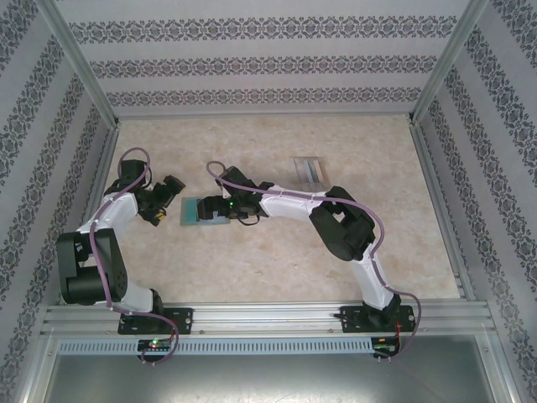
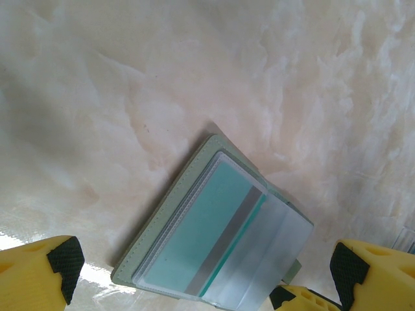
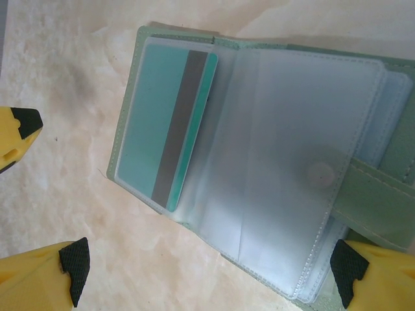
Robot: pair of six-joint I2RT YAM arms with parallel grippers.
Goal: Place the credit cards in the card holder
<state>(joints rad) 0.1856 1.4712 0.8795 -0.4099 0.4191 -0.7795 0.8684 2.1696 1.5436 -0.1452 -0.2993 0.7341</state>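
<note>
The grey-green card holder [image 1: 191, 212] lies open on the table, left of centre. A teal credit card [image 3: 170, 122] with a grey stripe sits in its left clear sleeve [image 2: 207, 233]. The other clear sleeves [image 3: 292, 162] look empty, and the tab clasp [image 3: 379, 194] folds in from the right. My right gripper [image 1: 214, 204] hangs open over the holder, its fingers [image 3: 72, 275] straddling the near edge with nothing between them [image 3: 211, 278]. Just left of the holder, my left gripper [image 1: 170, 200] is also open [image 2: 206, 272] and holds nothing.
A clear plastic box [image 1: 309, 172] stands behind and to the right of the holder. The pale marbled tabletop [image 1: 277, 260] is bounded by patterned walls and metal frame posts. The arm bases sit on the rail along the near edge.
</note>
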